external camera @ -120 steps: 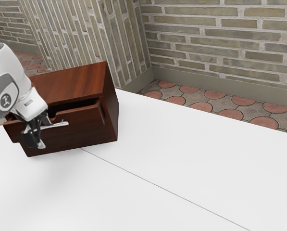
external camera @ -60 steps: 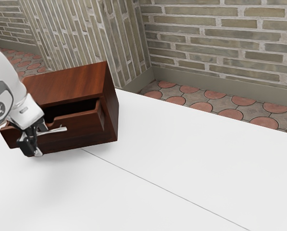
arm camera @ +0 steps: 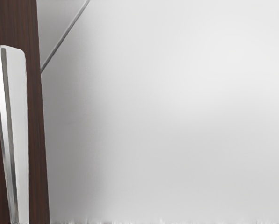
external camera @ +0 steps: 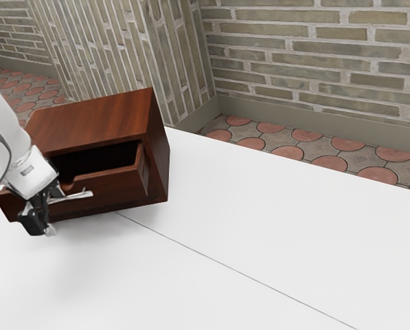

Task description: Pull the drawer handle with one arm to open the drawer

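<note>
The white surface (external camera: 273, 227) runs across most of the exterior view, with a thin seam crossing it on a diagonal. A dark wooden cabinet (external camera: 101, 120) stands on it at the exterior view's left, near a brick wall (external camera: 314, 55). The cabinet's drawer (external camera: 108, 185) is pulled partly out, and a dark gap shows above its front. The white arm (external camera: 5, 158) comes in from the exterior view's left edge and reaches down in front of the drawer.

A slim silver handle (external camera: 77, 195) lies crosswise on the drawer front. The black tool (external camera: 38, 221) hangs at the handle's left end, low against the drawer front and just above the surface. I cannot tell whether it is clenched on the handle or released.

In the wrist view the handle (arm camera: 10, 135) is a pale bar running along the brown drawer front, with the surface beside it.
</note>
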`<state>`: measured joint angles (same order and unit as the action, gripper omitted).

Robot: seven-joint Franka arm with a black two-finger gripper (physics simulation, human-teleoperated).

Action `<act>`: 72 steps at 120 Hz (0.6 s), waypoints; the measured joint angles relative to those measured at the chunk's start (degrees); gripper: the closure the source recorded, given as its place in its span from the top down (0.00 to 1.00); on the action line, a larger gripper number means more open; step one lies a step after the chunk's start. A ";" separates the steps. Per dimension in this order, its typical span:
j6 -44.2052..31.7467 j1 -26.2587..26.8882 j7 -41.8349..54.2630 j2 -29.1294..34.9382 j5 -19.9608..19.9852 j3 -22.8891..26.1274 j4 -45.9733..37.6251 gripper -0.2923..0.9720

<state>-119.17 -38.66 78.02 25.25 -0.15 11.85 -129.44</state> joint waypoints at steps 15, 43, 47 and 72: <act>-0.17 0.02 0.08 1.75 0.64 0.16 -1.57 0.76; -0.31 0.28 0.20 4.21 1.41 0.19 -3.73 0.76; -0.32 0.33 0.22 4.59 1.49 0.19 -4.09 0.77; -0.36 1.14 0.29 6.90 2.07 0.19 -6.10 0.77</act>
<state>-119.54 -37.52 78.30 32.16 1.91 12.04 -135.54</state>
